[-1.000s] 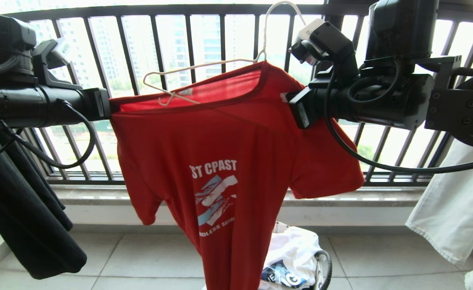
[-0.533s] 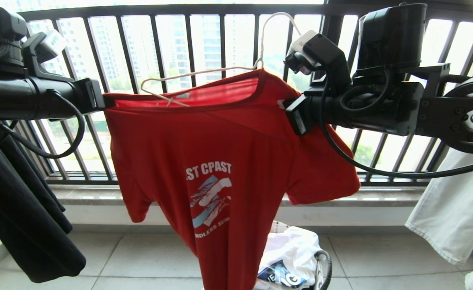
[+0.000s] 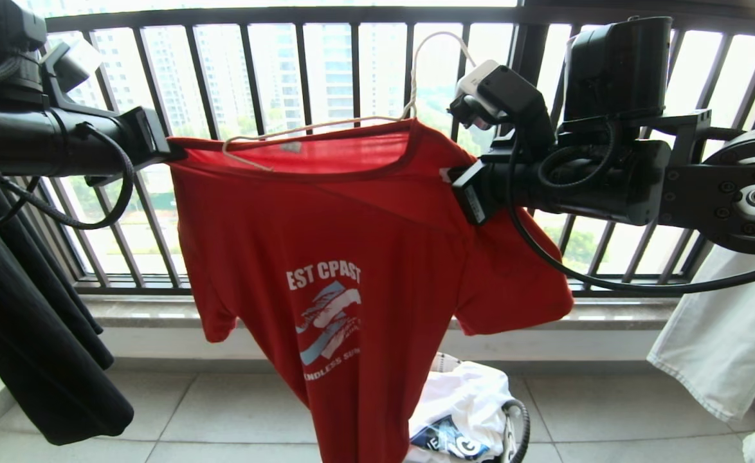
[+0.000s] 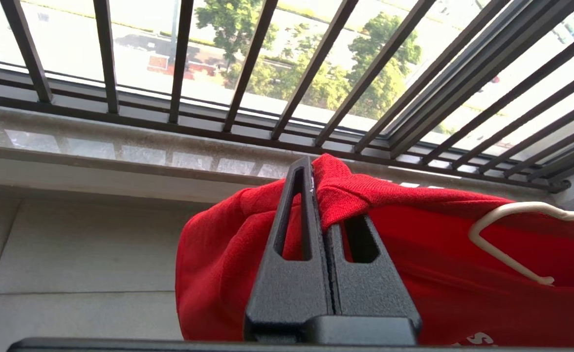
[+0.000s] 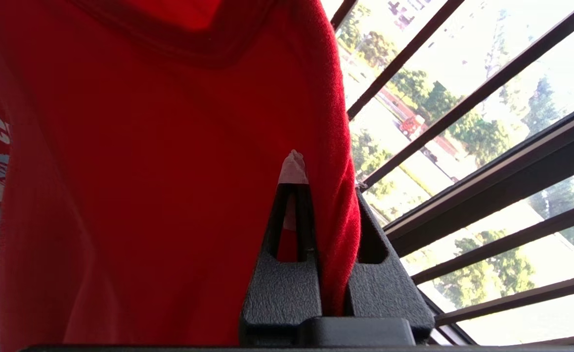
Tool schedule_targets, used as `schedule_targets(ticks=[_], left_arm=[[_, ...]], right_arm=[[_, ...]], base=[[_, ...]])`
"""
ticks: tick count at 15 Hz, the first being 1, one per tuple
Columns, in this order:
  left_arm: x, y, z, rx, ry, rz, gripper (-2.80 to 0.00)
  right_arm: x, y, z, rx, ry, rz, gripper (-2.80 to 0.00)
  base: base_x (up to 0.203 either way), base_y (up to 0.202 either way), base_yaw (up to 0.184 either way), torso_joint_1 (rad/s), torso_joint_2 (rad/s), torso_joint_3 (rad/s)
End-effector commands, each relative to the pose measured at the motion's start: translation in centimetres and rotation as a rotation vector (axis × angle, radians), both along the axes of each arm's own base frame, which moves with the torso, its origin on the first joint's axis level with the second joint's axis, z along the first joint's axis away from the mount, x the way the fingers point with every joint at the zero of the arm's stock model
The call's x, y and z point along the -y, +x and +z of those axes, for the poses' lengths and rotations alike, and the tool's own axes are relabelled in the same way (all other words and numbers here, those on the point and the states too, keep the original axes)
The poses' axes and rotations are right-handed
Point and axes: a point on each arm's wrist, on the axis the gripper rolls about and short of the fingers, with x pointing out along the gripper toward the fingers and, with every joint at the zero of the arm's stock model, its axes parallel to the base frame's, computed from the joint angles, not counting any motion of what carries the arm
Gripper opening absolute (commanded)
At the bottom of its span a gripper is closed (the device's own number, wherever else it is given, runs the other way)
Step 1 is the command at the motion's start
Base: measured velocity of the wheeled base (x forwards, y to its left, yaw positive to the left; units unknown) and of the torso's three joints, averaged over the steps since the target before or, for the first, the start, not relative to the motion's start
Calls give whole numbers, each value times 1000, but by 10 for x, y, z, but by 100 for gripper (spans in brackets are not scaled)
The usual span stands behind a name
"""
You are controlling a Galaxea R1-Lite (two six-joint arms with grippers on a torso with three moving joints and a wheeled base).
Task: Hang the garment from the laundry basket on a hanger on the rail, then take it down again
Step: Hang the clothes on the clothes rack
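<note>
The red garment (image 3: 352,257) hangs stretched between my two grippers in front of the window. My left gripper (image 3: 170,153) is shut on its left shoulder, with red fabric (image 4: 355,195) bunched over the closed jaws of the left gripper (image 4: 316,183). My right gripper (image 3: 456,175) is shut on the right shoulder; a fold of the garment (image 5: 145,171) runs between the jaws of the right gripper (image 5: 327,188). The cream wire hanger (image 3: 326,122) sits in the neckline, its hook (image 3: 429,45) standing free in the air. Its end (image 4: 507,234) pokes out of the collar. The laundry basket (image 3: 523,418) stands on the floor below. The rail is out of view.
The dark barred window railing (image 3: 300,64) and a stone sill (image 3: 159,308) lie just behind the garment. A black garment (image 3: 30,321) hangs at the left and a white one (image 3: 725,334) at the right. White and printed clothes (image 3: 467,405) fill the basket.
My left gripper has risen, pulling the garment's left shoulder up so the neckline is nearly level. The hanger and the right gripper have sunk slightly, and the collar now covers more of the hanger's left end.
</note>
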Motion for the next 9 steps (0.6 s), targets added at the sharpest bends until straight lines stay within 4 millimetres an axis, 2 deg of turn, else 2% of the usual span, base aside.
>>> schedule_targets(ticks=[1, 9], left_arm=[[0, 10, -4, -19, -18, 3, -280], [1, 1, 10, 12, -108, 19, -280]], right_arm=[[-1, -2, -1, -1, -4, 7, -280], [-2, -1, -8, -22, -19, 9, -280]], base=[[0, 0, 0, 0, 0, 0], [0, 0, 0, 0, 0, 0]])
